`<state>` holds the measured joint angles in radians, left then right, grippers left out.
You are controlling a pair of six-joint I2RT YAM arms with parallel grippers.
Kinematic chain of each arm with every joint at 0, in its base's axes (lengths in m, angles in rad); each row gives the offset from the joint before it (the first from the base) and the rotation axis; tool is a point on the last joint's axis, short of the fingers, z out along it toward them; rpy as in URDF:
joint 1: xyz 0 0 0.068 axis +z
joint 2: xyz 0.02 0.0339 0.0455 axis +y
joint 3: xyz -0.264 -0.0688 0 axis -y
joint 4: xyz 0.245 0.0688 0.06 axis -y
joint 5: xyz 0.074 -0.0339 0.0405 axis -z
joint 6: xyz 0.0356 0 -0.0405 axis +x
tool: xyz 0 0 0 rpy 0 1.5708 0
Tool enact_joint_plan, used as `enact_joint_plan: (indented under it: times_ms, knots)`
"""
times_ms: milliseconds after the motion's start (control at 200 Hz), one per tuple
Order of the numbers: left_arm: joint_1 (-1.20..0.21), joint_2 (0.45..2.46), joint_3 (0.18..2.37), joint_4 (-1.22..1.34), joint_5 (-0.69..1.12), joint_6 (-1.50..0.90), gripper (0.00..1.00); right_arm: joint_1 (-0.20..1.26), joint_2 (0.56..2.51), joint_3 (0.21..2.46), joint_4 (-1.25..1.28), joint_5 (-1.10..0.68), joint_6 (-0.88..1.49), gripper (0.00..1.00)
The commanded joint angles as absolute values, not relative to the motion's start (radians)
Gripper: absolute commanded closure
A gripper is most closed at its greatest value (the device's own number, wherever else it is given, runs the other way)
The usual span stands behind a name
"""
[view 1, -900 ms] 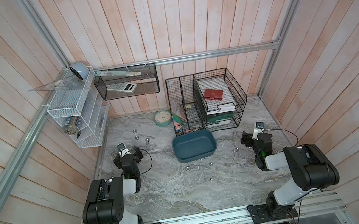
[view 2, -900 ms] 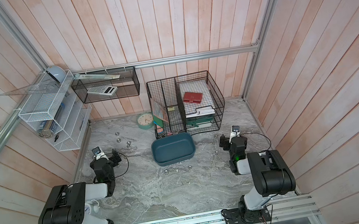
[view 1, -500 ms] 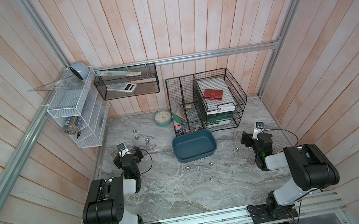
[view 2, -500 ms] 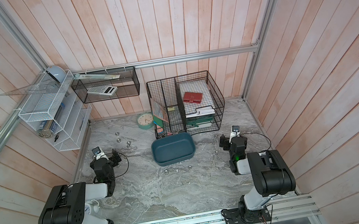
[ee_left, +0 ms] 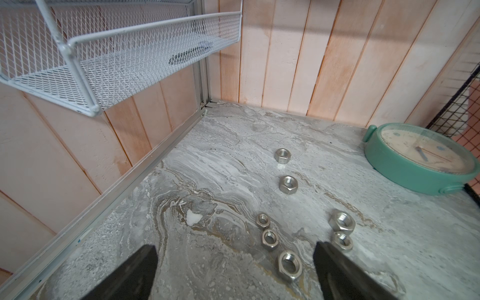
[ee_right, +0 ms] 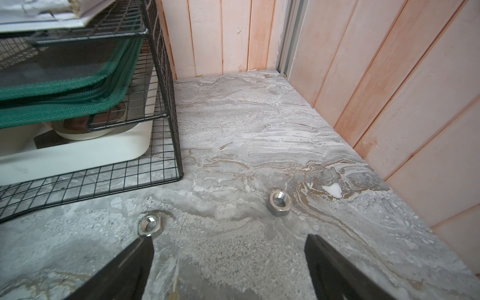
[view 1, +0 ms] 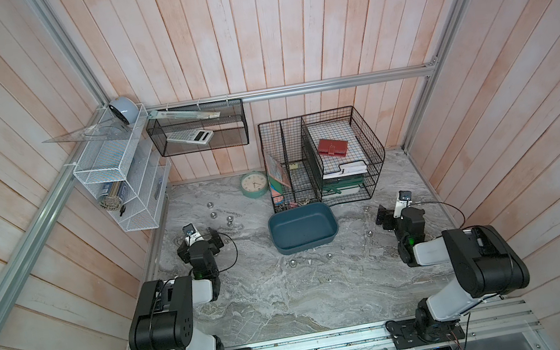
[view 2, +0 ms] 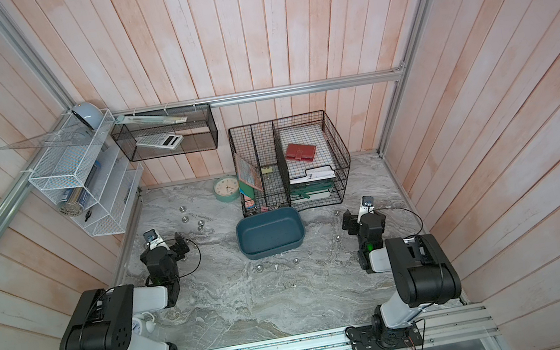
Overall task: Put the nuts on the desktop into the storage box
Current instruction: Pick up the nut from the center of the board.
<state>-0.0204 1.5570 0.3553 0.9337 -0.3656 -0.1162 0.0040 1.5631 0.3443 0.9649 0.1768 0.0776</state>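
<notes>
Clock hours follow the top views, with twelve at the back wall.

The left gripper [ee_left: 233,248] stands wide and grips nothing, low over the desktop [ee_left: 207,161]. One nut [ee_left: 289,265] lies flat in the gap between its fingers. Four more nuts [ee_left: 270,239] cluster just beyond, one of them just beside a fingertip. Two others sit in line toward twelve. The clock [ee_left: 420,158] lies at two o'clock, and the white rack [ee_left: 117,52] hangs on the wall at ten. The box [view 1: 301,227] sits on the desktop at three o'clock from this gripper, well apart.

The right gripper [ee_right: 228,239] is wide too and holds nothing. A nut [ee_right: 150,225] lies at one fingertip; I cannot tell whether they touch. A second nut [ee_right: 279,202] lies just beyond the jaws. The organiser [ee_right: 91,104] stands at eleven, and the box is at nine o'clock.

In both top views, two nuts [view 1: 293,263] [view 2: 258,268] lie at six o'clock from the box, near its front wall.
</notes>
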Motion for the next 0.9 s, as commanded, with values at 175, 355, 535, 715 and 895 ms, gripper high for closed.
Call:
enact_joint_plan:
  times_ms: [175, 355, 535, 715, 895]
  knots:
    - [-0.017, 1.437, 0.322, 0.907, -0.434, -0.138, 0.00, 0.005, 1.497, 0.293, 1.022, 0.248, 0.109, 0.02]
    - [-0.017, 1.255, 0.472, 0.539, -0.507, -0.193, 0.00, 0.005, 1.264, 0.354, 0.733, 0.320, 0.140, 0.02]
    - [-0.013, 1.184, 0.735, 0.069, -0.582, -0.348, 0.00, -0.009, 1.016, 0.513, 0.290, 0.443, 0.450, 0.02]
    - [-0.013, 1.205, 0.901, -0.164, -0.374, -0.409, 0.00, -0.019, 1.003, 0.740, -0.085, 0.330, 0.502, 0.02]
    - [-0.014, 1.260, 1.039, -0.367, -0.313, -0.575, 0.00, -0.018, 1.121, 0.940, -0.405, 0.231, 0.519, 0.02]
